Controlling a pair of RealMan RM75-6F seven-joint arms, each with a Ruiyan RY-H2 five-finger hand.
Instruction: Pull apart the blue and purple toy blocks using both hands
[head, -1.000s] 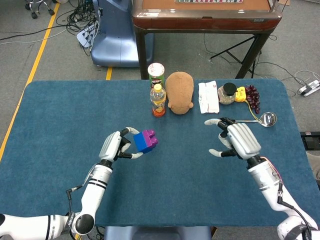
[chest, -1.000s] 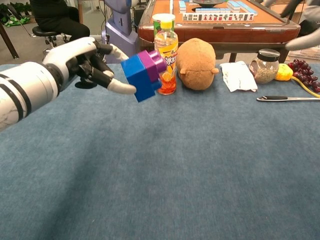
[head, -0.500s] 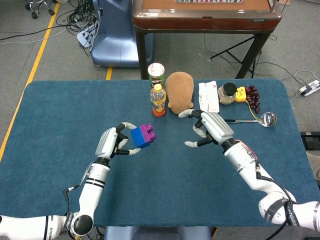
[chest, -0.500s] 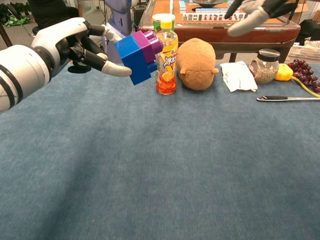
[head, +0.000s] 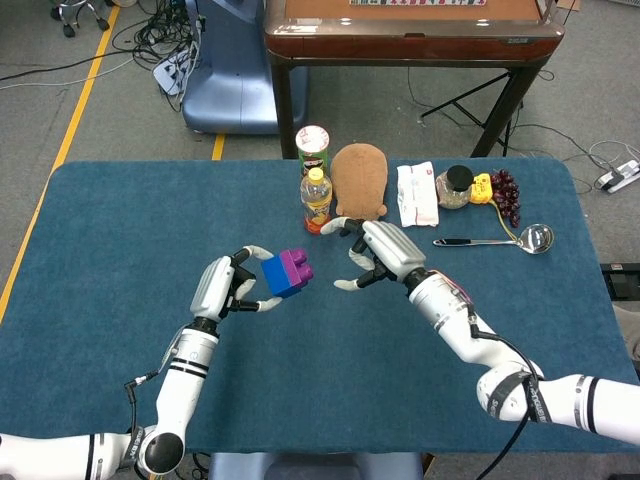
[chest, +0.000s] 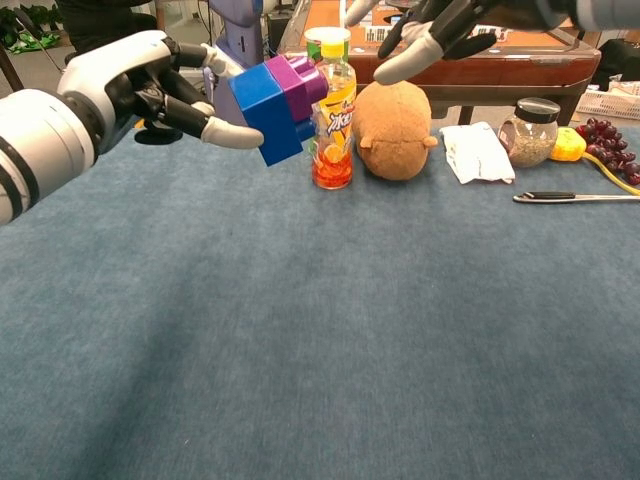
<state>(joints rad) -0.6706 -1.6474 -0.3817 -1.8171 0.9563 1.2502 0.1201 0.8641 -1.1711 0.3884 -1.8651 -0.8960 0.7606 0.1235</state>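
Left hand (head: 222, 287) grips joined blocks (head: 285, 273) aloft; right hand (head: 378, 252) spread empty, near.

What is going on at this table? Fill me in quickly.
A two-armed robot is working on pulling apart a blue plastic toy block and the purple plastic toy block stuck to it. The left hand holds the joined pair above the blue cloth-covered table, gripping the blue side. The right hand is open, fingers spread, close to the purple side but not touching. The blocks are still joined.
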